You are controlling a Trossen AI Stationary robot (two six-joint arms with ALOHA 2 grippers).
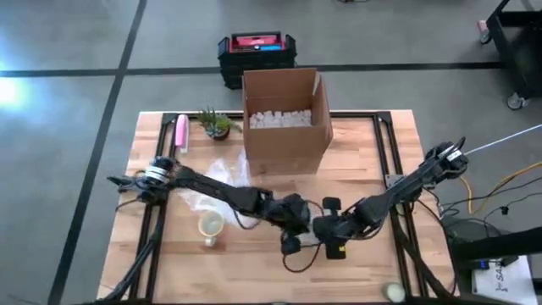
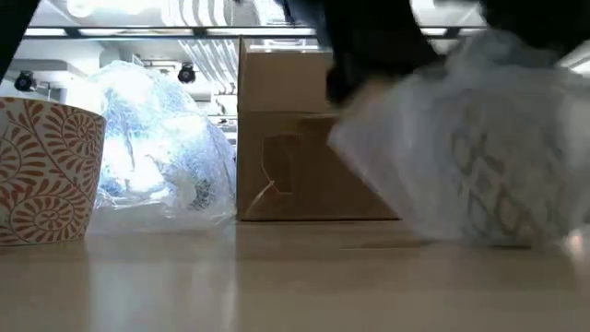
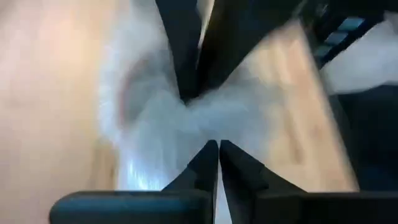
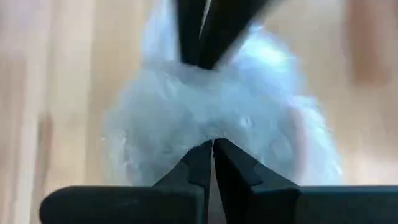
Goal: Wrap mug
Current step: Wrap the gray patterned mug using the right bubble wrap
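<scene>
A bundle of clear bubble wrap [image 2: 461,157] with a patterned mug showing through it hangs between my two grippers near the table's middle front. My left gripper [image 3: 219,151] and my right gripper [image 4: 212,149] are both shut on its wrap from opposite sides. In the high view both grippers [image 1: 309,224] cover the bundle. A bare mug [image 1: 210,226] with an orange leaf pattern [image 2: 46,171] stands on its base at front left. Loose bubble wrap [image 1: 216,185] lies on the table behind it. My left gripper pinches a gathered fold of the bundle's wrap [image 3: 205,127] between its two fingers, coming from the table's left. Whether the bundle is clear of the table I cannot tell. My right gripper pinches the wrap's bunched upper part [image 4: 214,127] between its two fingers, from the table's right, facing the left gripper's fingers [image 4: 199,43].
An open cardboard box [image 1: 288,119] with white packing filler stands at the far middle. A small potted plant [image 1: 216,124] and a pink object [image 1: 180,131] are at the far left. Bare wood lies at the near edge.
</scene>
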